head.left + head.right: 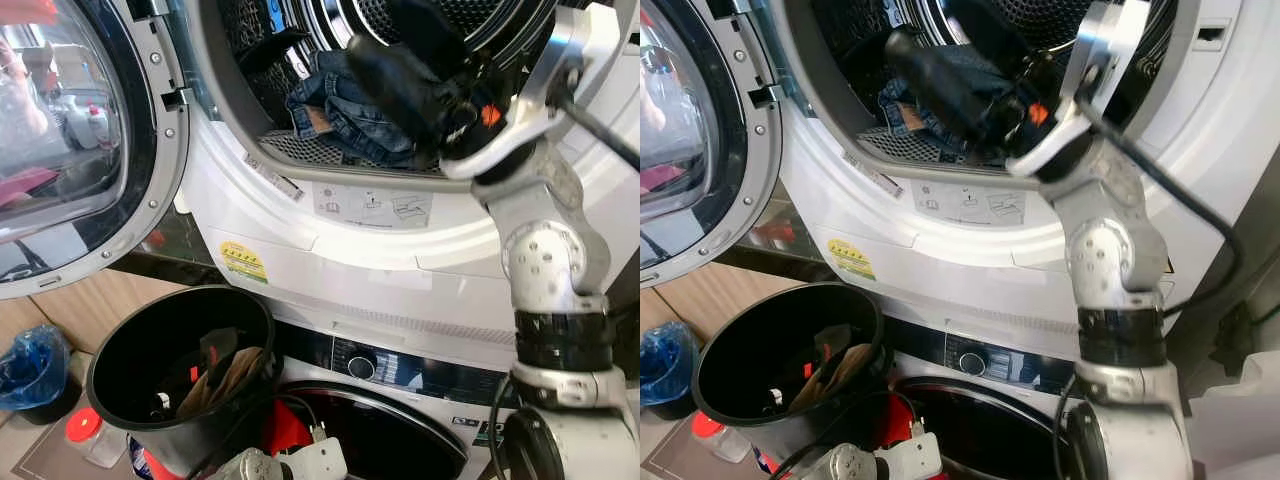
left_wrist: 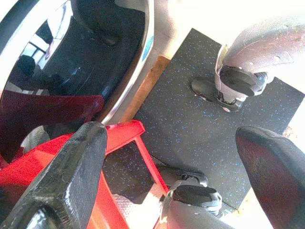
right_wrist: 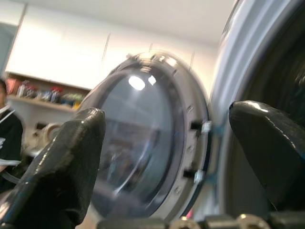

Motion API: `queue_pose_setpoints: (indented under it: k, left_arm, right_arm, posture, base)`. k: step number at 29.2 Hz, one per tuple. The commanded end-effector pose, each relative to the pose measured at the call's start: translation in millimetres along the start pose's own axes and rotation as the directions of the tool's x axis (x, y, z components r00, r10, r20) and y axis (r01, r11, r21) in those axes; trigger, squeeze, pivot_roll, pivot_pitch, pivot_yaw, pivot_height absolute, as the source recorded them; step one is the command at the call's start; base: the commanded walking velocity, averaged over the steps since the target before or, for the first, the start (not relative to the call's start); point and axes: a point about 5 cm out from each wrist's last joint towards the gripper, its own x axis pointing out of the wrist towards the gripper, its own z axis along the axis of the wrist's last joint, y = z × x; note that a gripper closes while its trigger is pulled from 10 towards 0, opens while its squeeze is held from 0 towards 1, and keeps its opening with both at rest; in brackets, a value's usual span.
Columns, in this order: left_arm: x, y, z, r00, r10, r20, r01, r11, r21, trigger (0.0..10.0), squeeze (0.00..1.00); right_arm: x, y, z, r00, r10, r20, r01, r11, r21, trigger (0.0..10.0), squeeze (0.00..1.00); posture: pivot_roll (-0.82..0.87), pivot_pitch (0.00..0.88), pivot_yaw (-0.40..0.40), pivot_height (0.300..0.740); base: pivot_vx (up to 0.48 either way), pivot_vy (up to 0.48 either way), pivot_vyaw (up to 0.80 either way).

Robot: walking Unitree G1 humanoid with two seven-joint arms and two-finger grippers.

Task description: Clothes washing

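One pair of blue jeans (image 1: 345,115), bunched, lying on the floor of the upper machine's drum (image 1: 300,60) near its front lip, partly behind the right arm. Right end effector (image 3: 167,143): raised at the drum mouth, its two black fingers spread wide with nothing between them; its wrist view faces out to the open door (image 1: 70,150), so the fingers appear turned away from the jeans. One round glass door, swung fully open to the robot's left. Left end effector (image 2: 176,157): low down, fingers likewise apart and empty, pointing at a dark speckled floor mat (image 2: 209,129) and a red object (image 2: 119,138) beside the lower machine's door. Two machines, stacked: the upper one open, the lower one (image 1: 380,400) with one control dial (image 1: 361,367) on its panel. One black bucket (image 1: 130,340) standing below the open door, holding assorted small items too jumbled to count. One blue bag (image 1: 30,365) and one red-capped container (image 1: 85,430) beside the bucket on the floor. One person partly seen in the right wrist view. Risks, as judged: the jeans could snag on the drum lip and slip from a shallow pinch; the raised right arm could knock the door rim while turning; a dropped garment would likely miss the bucket.
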Motion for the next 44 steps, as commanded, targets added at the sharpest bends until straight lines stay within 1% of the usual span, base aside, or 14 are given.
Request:
queue_pose_setpoints:
  k: [1,3,6,8,11,15,16,18,19,21,34,42,43,44]
  left_arm:
    - [-1.9,0.7,-5,1.0,-0.002,-0.017,0.001,1.0,-0.016,10.0,0.0]
    - [-1.7,0.1,-5,1.0,-0.002,-0.016,0.001,1.0,-0.018,10.0,0.0]
    - [-1.6,-0.1,-5,1.0,-0.002,-0.016,0.001,1.0,-0.019,10.0,0.0]
    - [-1.4,-0.3,-5,1.0,-0.001,-0.015,0.001,1.0,-0.021,10.0,0.0]
    - [-1.2,-0.6,-5,1.0,0.0,-0.015,0.0,1.0,-0.022,10.0,0.0]
    - [-1.5,-0.7,-6,1.0,0.002,-0.015,-0.003,1.0,-0.026,10.0,0.0]
    - [-1.5,-0.7,-6,1.0,0.002,-0.015,-0.003,1.0,-0.026,10.0,0.0]
    - [-1.8,-0.4,-6,1.0,0.003,-0.015,-0.003,1.0,-0.028,10.0,0.0]
    - [-1.8,-0.4,-6,1.0,0.003,-0.015,-0.003,1.0,-0.028,10.0,0.0]
    - [-1.9,0.0,-6,1.0,0.005,-0.015,-0.005,1.0,-0.028,10.0,0.0]
    - [-1.8,0.8,-5,1.0,0.011,-0.013,-0.012,0.999,-0.034,10.0,0.0]
    - [-1.8,0.5,-6,1.0,0.013,-0.013,-0.013,0.999,-0.036,10.0,0.0]
    - [-1.7,0.1,-6,1.0,0.013,-0.015,-0.014,0.999,-0.036,10.0,0.0]
    - [-1.7,0.1,-6,1.0,0.014,-0.015,-0.014,0.999,-0.037,10.0,0.0]
  right_arm:
    - [3.9,11.1,2,0.997,0.076,-0.019,-0.076,0.997,-0.004,10.0,0.0]
    - [3.7,16.0,-2,0.993,0.101,-0.06,-0.1,0.995,0.021,10.0,0.0]
    - [5.6,16.3,-6,0.99,0.099,-0.099,-0.099,0.995,0.006,10.0,0.0]
    - [12.9,8.9,-22,0.977,0.032,-0.209,-0.038,0.999,-0.027,10.0,0.0]
    - [18.8,5.4,-34,0.959,-0.003,-0.284,-0.01,0.999,-0.045,10.0,0.0]
    - [25.1,12.3,-49,0.917,0.073,-0.393,-0.091,0.996,-0.025,10.0,0.0]
    - [25.1,12.3,-49,0.917,0.073,-0.393,-0.091,0.996,-0.025,10.0,0.0]
    - [28.7,12.5,-60,0.867,0.094,-0.49,-0.131,0.99,-0.043,10.0,0.0]
    - [28.7,12.5,-60,0.867,0.094,-0.49,-0.131,0.99,-0.043,10.0,0.0]
    - [33.6,3.8,-72,0.806,0.053,-0.589,-0.1,0.994,-0.047,10.0,0.0]
    - [53.3,-22.9,-80,0.724,-0.084,-0.685,0.027,0.995,-0.094,10.0,0.0]
    - [57.3,-38.5,-80,0.664,-0.173,-0.727,0.084,0.984,-0.157,10.0,0.0]
    - [57.6,-45.7,-78,0.64,-0.225,-0.735,0.117,0.973,-0.197,10.0,0.0]
    - [57.5,-47.3,-78,0.633,-0.237,-0.737,0.123,0.971,-0.207,10.0,0.0]
  posture:
    - [-0.14,0.022,0.122,0.74]
    - [-0.14,0.017,0.122,0.74]
    - [-0.14,0.016,0.12,0.74]
    - [-0.14,0.011,0.116,0.74]
    - [-0.14,0.008,0.113,0.74]
    - [-0.13,0.005,0.11,0.74]
    - [-0.13,0.005,0.11,0.74]
    - [-0.14,0.008,0.108,0.74]
    - [-0.14,0.008,0.108,0.74]
    - [-0.14,0.012,0.104,0.74]
    - [-0.13,0.02,0.096,0.74]
    - [-0.13,0.02,0.089,0.74]
    - [-0.13,0.021,0.086,0.74]
    - [-0.13,0.021,0.086,0.74]
  base:
    - [0.0,0.0,0.0]
    - [0.0,0.0,0.0]
    - [0.0,0.0,0.0]
    - [0.0,0.0,0.0]
    - [0.0,0.0,0.0]
    - [0.0,0.0,0.0]
    - [0.0,0.0,0.0]
    - [0.0,0.0,0.0]
    - [0.0,0.0,0.0]
    - [0.0,0.0,0.0]
    - [0.0,0.0,0.0]
    - [0.0,0.0,0.0]
    - [0.0,0.0,0.0]
    - [0.0,0.0,0.0]
